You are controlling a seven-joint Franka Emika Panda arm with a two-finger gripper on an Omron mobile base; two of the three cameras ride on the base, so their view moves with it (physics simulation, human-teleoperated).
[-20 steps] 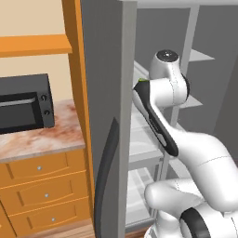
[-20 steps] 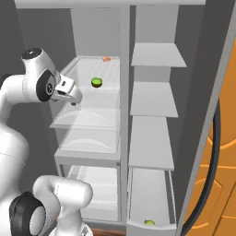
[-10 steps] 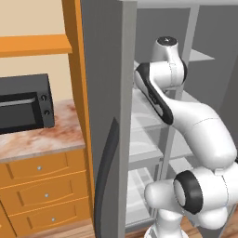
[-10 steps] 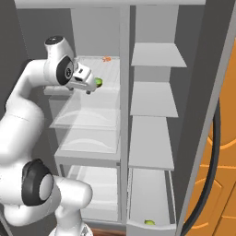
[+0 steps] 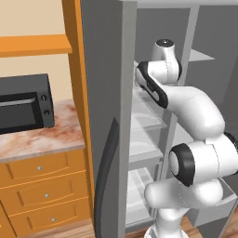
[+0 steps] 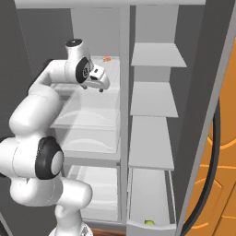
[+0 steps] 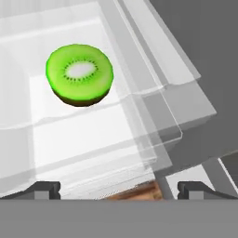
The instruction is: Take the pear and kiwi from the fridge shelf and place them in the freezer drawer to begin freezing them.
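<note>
Your gripper (image 7: 118, 187) is spread wide and empty above the fridge shelf (image 7: 83, 139). The kiwi (image 7: 79, 74) lies cut-face up ahead and left of the fingertips, so reach forward and left.

fridge shelf (image 7: 60, 135) | kiwi (image 7: 80, 74) on it (cut face up)

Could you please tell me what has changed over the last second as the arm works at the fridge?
The open two-finger gripper has swung right and further in over the translucent ribbed fridge shelf, now covering the cut green kiwi from the right base view. Nothing was grasped. The yellow-green pear stays in the light-grey freezer drawer.
</note>
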